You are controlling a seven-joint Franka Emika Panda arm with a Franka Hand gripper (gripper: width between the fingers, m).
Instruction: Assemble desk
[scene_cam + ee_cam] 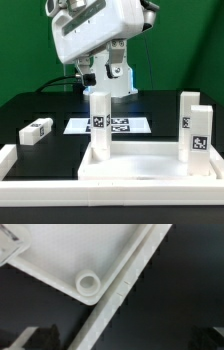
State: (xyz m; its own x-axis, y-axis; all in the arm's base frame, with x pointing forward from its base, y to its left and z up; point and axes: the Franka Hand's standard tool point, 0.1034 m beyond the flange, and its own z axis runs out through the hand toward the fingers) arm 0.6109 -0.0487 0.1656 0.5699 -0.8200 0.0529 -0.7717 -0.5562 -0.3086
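Gripper [105, 74] hung in the upper middle of the exterior view, jaws spread wide and holding nothing. In the wrist view its fingertips [28, 338] showed only as dark blurs well apart, with the tabletop's white rim and black table between them. Below the wrist camera lay one corner of the tabletop [50, 263], where a round socket [88, 282] sat empty just inside the raised rim. Which corner that was could not be told.

In the exterior view the tabletop filled the lower frame with three legs standing on it: the left upright leg [99, 125] at lower centre, and the far right leg [187, 105] and near right leg [201, 138] at lower right. Whether each was fully seated could not be told. The fourth leg [36, 130] lay on its side at middle left, well apart from the tabletop. The marker board [125, 125] lay behind.

The last leg seemed to be the step in hand. The gripper would likely need to travel to that lying leg, grasp it, bring it upright over the empty socket and seat it.
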